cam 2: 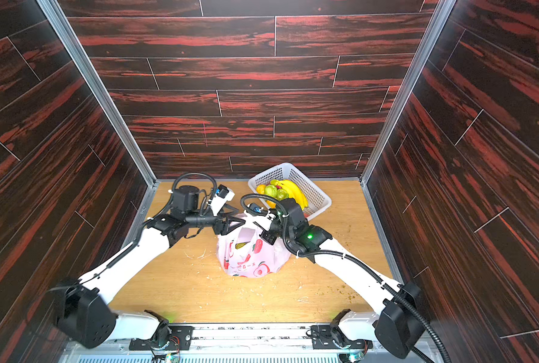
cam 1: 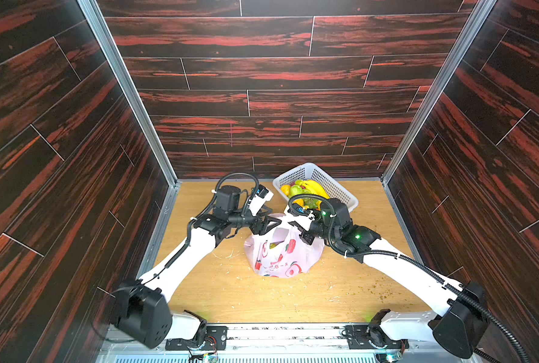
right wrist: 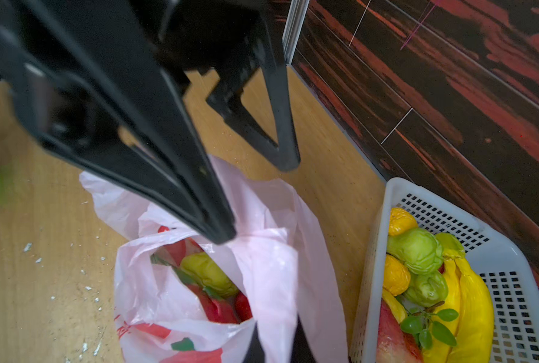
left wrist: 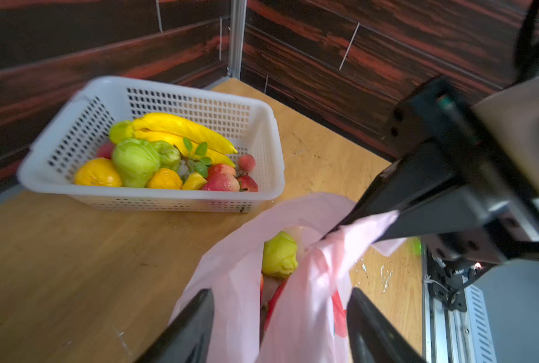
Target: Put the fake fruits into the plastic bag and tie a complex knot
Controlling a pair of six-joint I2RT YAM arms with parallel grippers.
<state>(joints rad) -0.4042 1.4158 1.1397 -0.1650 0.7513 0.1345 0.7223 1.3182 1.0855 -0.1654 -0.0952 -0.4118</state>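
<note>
The pale-pink plastic bag (cam 1: 282, 254) (cam 2: 252, 257) stands mouth-up mid-table. Inside it lie fake fruits: a green lumpy fruit (left wrist: 279, 254) (right wrist: 208, 273) and a red dragon fruit (right wrist: 221, 309). My left gripper (left wrist: 280, 314) (cam 1: 276, 216) is open, its fingers either side of the bag's raised handles without pinching them. My right gripper (right wrist: 277, 349) (cam 1: 293, 224) is shut on one pink strap handle (left wrist: 356, 232), held up over the bag's mouth. The straps hang untwisted and no knot shows.
A white perforated basket (cam 1: 345, 196) (left wrist: 167, 201) stands at the back right, close behind the right arm, holding bananas (left wrist: 183, 129), lemons and green fruits. Dark wood walls enclose three sides. White crumbs (cam 1: 227, 254) dot the table left of the bag.
</note>
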